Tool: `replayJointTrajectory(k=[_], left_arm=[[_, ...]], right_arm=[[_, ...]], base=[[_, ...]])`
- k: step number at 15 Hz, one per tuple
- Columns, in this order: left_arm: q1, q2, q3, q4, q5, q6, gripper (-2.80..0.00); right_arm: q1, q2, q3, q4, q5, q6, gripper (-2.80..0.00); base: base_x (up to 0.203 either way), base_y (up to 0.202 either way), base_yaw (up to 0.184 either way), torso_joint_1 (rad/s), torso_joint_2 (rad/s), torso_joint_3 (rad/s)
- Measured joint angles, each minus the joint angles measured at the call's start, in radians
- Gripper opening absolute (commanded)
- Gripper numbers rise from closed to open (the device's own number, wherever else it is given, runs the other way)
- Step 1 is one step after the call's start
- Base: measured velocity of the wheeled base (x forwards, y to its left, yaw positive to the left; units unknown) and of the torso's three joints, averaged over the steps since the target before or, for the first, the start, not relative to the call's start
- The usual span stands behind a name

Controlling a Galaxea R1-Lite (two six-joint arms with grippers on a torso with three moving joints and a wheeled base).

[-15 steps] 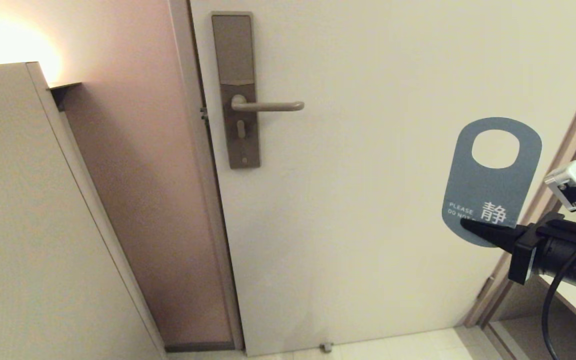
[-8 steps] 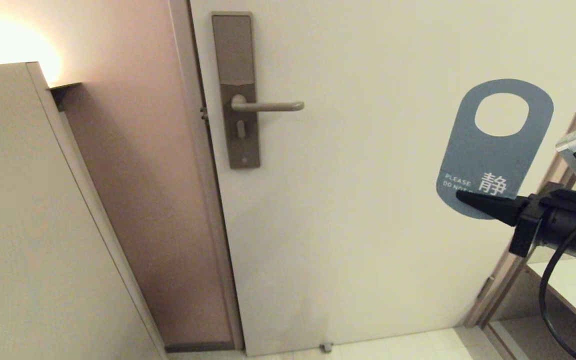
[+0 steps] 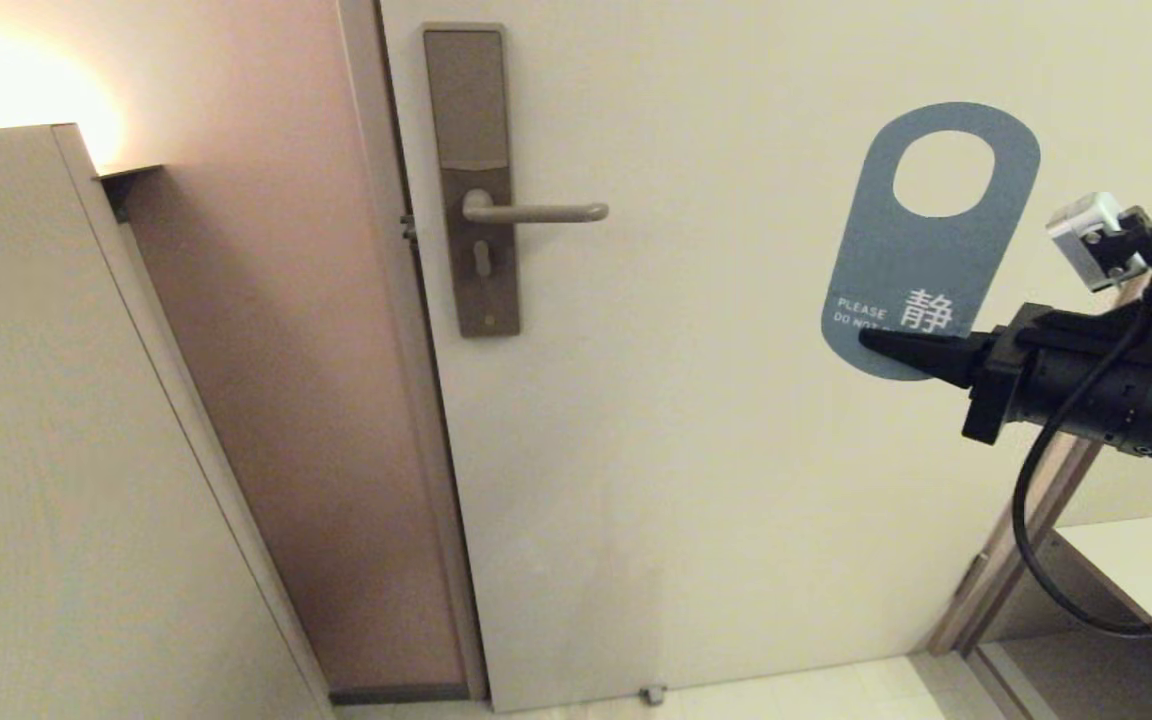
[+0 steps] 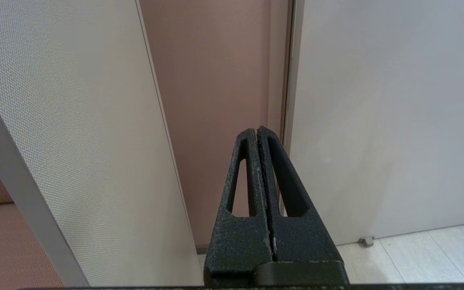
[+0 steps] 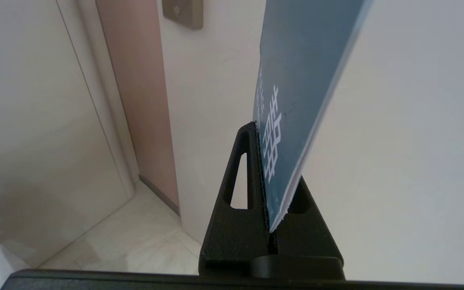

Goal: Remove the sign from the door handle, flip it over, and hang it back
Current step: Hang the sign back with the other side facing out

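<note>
The right pincer (image 3: 886,345) pinches the sign (image 3: 921,255) by its lower end, keeping the oval hole uppermost and free for hooking. The teal face shows, well right of the bare door handle (image 3: 536,212). The left pincer (image 4: 258,135), parked low, is pressed together.

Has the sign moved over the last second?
Yes. The sign, clamped in the right tool, has risen and shifted left toward the door handle.

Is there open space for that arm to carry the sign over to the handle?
Yes. The door is bare between the handle tip and the sign, held upright in the right end effector. Below the handle, down to the floor, is bare too. It is tighter left of the backplate, by the door's edge.
</note>
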Motion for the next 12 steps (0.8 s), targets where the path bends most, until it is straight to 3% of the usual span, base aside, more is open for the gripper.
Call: replayJointTrajectory(k=[5, 12], left_arm=[[0.0, 0.0, 0.0, 0.001, 0.0, 0.0, -2.8], [0.0, 0.0, 0.0, 0.001, 0.0, 0.0, -2.8]], right_arm=[[0.053, 0.108, -0.081, 0.006, -0.001, 0.013, -2.8], [0.156, 0.281, -0.293, 0.011, -0.007, 0.054, -2.8]], base=[[0.0, 0.0, 0.0, 0.0, 0.0, 0.0], [0.0, 0.0, 0.0, 0.0, 0.0, 0.0]])
